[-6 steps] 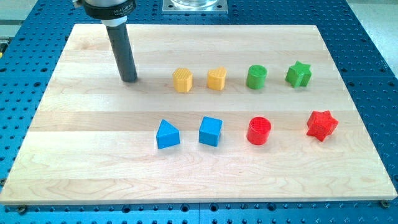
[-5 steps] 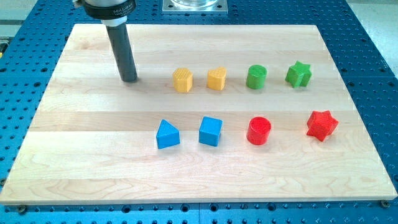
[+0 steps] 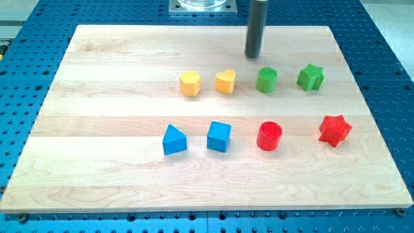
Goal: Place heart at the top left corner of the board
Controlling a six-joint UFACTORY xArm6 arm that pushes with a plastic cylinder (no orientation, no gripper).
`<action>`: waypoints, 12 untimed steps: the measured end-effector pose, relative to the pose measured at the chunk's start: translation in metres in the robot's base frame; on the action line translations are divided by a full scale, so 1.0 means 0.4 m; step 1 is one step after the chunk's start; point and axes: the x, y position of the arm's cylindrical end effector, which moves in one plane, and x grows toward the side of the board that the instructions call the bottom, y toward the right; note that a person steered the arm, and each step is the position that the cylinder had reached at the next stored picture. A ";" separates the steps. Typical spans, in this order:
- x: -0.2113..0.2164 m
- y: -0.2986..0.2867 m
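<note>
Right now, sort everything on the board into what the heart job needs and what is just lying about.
For the job:
- yellow heart
- my tip, up and to the view's right of the heart, not touching it
- board, top left corner

Lying about:
- yellow block
- green cylinder
- green star
- blue triangle
- blue cube
- red cylinder
- red star

Rod (image 3: pixel 255 29) cut off at the view's top — metal plate (image 3: pixel 202 6) likewise, only its lower strip.
</note>
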 end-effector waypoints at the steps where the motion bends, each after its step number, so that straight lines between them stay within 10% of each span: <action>1: 0.000 0.000; 4: 0.015 -0.037; 6: 0.072 -0.325; 9: 0.364 -0.453; 12: 0.302 -0.119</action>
